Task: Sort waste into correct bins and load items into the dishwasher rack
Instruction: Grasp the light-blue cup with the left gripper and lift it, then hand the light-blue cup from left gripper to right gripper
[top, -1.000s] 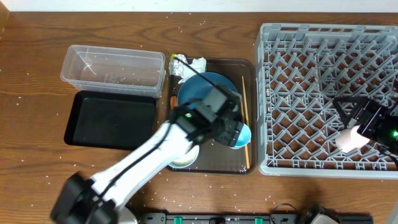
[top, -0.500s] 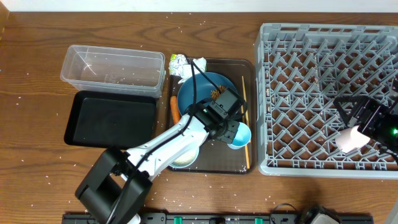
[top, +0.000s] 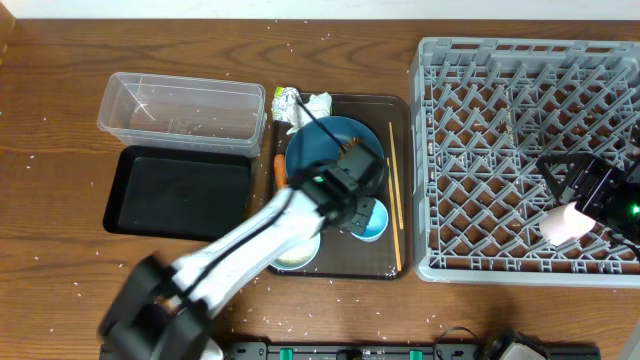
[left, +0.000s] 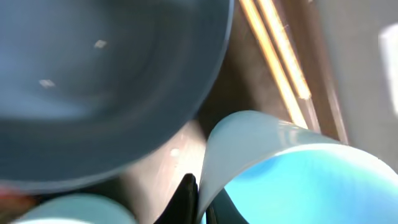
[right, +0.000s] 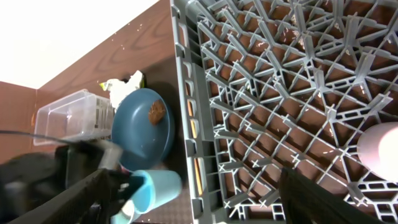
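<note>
My left gripper (top: 358, 205) (left: 200, 199) reaches over the brown tray and is shut on the rim of the light-blue cup (top: 371, 221) (left: 298, 177); one finger is inside the cup, the other outside. Beside it lies the dark-blue plate (top: 325, 150) (left: 106, 81) with a brown food lump (right: 155, 112). Chopsticks (top: 393, 195) (left: 273, 56) lie along the tray's right side. A carrot (top: 278, 170), crumpled paper (top: 314, 104) and a wrapper (top: 286, 99) sit by the plate. The white bowl (top: 298, 252) is partly under my arm. My right gripper (top: 572, 190) (right: 205, 205) hangs open over the rack (top: 500, 110), next to a pink cup (top: 563, 223) (right: 380, 148).
The clear tub (top: 180, 105) and the black tray (top: 180, 190) stand side by side left of the brown tray (top: 400, 105). The rack's tall wall (right: 186, 93) stands close to the tray's right edge. Crumbs dot the wooden table.
My left gripper has gone from open to shut on the light-blue cup's rim, and the cup has shifted slightly left. The right arm and pink cup have not moved.
</note>
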